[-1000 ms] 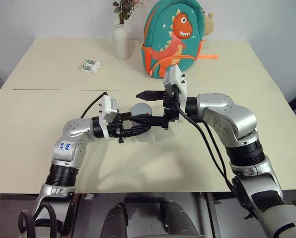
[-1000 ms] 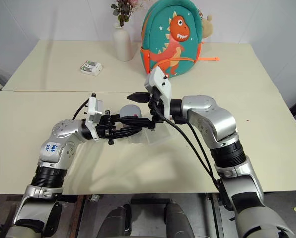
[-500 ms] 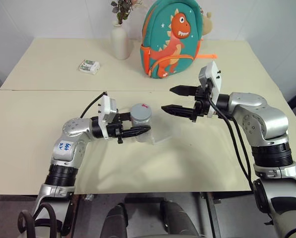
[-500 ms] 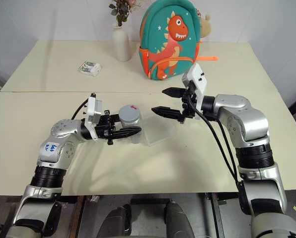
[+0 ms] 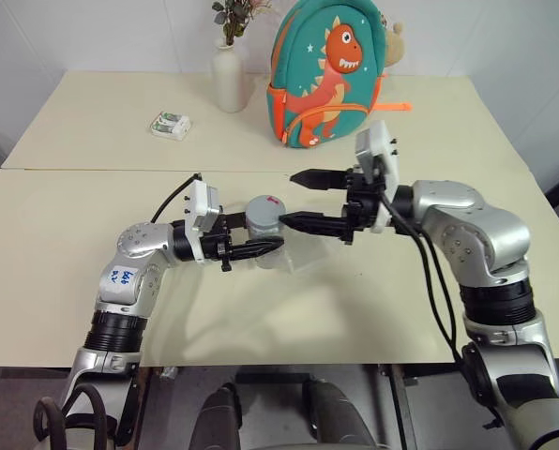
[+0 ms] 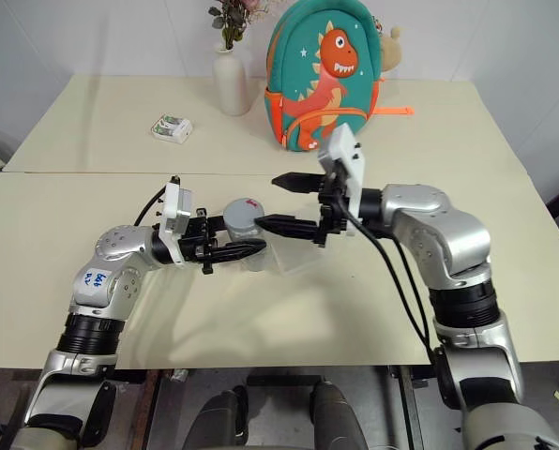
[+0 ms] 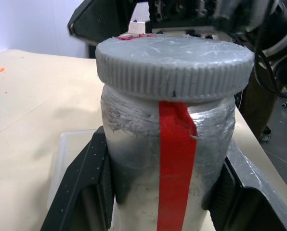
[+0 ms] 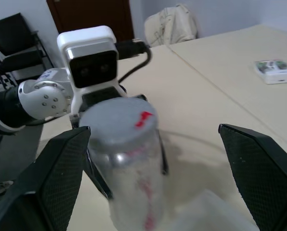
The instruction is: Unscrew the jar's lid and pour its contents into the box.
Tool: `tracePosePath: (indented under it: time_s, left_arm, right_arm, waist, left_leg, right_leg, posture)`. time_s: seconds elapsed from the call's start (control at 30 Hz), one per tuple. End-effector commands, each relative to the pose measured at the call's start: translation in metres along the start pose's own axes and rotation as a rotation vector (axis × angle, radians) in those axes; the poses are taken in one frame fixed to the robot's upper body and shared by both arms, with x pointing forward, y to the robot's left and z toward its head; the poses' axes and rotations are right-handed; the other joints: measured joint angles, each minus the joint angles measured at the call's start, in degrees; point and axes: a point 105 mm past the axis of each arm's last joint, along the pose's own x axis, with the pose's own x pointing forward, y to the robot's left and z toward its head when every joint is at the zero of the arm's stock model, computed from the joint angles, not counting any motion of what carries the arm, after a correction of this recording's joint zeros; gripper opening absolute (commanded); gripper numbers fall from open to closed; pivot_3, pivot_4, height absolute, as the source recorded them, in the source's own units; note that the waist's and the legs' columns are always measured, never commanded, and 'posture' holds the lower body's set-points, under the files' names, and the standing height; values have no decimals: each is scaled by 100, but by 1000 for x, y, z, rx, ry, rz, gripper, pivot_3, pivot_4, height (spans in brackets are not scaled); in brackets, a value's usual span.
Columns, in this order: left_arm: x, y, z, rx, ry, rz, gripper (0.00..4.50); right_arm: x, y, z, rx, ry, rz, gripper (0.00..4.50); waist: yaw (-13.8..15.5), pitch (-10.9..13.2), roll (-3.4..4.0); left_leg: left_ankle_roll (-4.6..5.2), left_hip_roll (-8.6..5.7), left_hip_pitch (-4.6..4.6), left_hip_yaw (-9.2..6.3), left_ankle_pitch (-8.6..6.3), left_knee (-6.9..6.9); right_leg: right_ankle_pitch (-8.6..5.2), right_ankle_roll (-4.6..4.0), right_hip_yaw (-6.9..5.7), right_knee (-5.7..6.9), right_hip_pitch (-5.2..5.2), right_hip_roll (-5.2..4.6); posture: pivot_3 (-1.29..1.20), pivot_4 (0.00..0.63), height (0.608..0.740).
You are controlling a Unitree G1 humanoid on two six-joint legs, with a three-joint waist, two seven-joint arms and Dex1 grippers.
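The left gripper [image 5: 261,249] clamps the jar [image 5: 264,228] upright beside the box [image 5: 294,255], steadying it so the wide-open right gripper [image 5: 294,199] can reach the lid [image 7: 175,60].

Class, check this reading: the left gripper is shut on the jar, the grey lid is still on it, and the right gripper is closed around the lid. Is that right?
One part is wrong. The right gripper is open and clear of the lid, its fingers spread wide beside it, as the right wrist view shows. The rest stands: the left gripper is shut on the jar, lid still on.
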Motion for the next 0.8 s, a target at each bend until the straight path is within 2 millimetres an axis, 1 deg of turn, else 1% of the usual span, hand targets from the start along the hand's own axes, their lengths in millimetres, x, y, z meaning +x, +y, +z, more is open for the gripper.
tracePosePath:
  time_s: [0.03,0.23,0.47,0.53,0.67,0.8]
  left_arm:
    - [4,-2,12,48,-29,-15,2004]
    - [6,-4,12,46,-30,-22,2004]
    - [7,-4,12,44,-34,-22,2004]
    - [7,-5,12,43,-34,-23,2004]
    - [7,-5,12,43,-35,-22,2004]
    - [7,-5,12,41,-34,-19,2004]
  right_arm:
    - [14,8,13,-43,-19,18,4482]
    - [25,7,12,-35,-5,15,4482]
    - [26,-3,9,-44,17,-16,4482]
    - [23,-6,7,-46,29,-27,4482]
    - [10,-17,4,-51,50,-70,4482]
    - [-14,-31,3,-54,58,-128,4482]
  waist:
    - [-1,0,0]
    - [0,0,0]
    - [-1,0,0]
    - [-2,0,0]
    - [2,0,0]
    - [5,0,0]
  left_leg:
    - [0,0,0,0,0,0]
    - [0,0,0,0,0,-1]
    - [0,0,0,0,0,-3]
    - [0,0,0,0,0,-4]
    - [0,0,-1,0,0,-4]
    - [0,0,-1,1,0,-5]
  right_leg:
    - [0,0,0,0,0,0]
    - [0,0,0,-1,0,0]
    - [0,0,-1,-1,-1,0]
    - [0,0,-1,-1,-1,0]
    - [0,0,-1,-4,0,0]
    - [0,0,-1,-5,-1,0]
  posture:
    - [0,150,740]
    - [0,150,740]
    - [0,150,740]
    - [0,150,740]
    - [0,150,740]
    - [0,150,740]
